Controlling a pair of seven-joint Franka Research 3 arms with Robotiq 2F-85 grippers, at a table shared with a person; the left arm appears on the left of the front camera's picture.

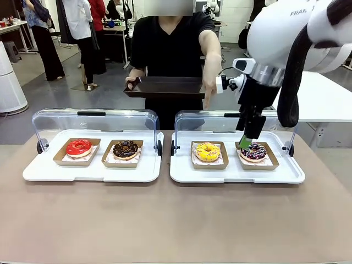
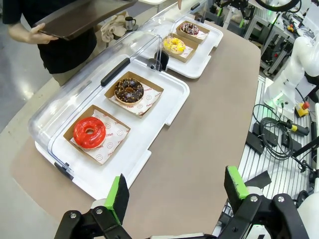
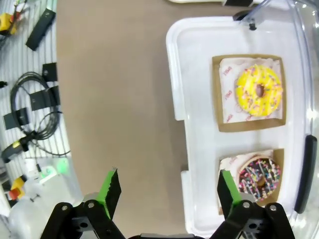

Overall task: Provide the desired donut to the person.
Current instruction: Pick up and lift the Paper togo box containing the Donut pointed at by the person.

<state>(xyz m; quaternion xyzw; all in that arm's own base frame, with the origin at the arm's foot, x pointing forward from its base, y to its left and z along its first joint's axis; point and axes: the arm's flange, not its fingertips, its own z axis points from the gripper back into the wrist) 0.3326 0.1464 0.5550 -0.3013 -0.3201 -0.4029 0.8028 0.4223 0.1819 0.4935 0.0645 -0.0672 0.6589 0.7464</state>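
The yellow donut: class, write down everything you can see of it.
The yellow donut is a whole ring with glossy yellow icing and coloured sprinkles, lying flat. It rests on white printed paper in a shallow brown cardboard box, the robot's-left one of two on the right-hand white tray, whose clear lid stands raised behind. Nothing else touches it.

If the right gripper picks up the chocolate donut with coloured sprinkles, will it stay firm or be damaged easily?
Probably soft: the sprinkle donut has glossy icing, so a squeeze may dent or smear it. Its shallow brown paper tray looks thin, so it is likely light and apt to slide on the smooth white tray if pushed.
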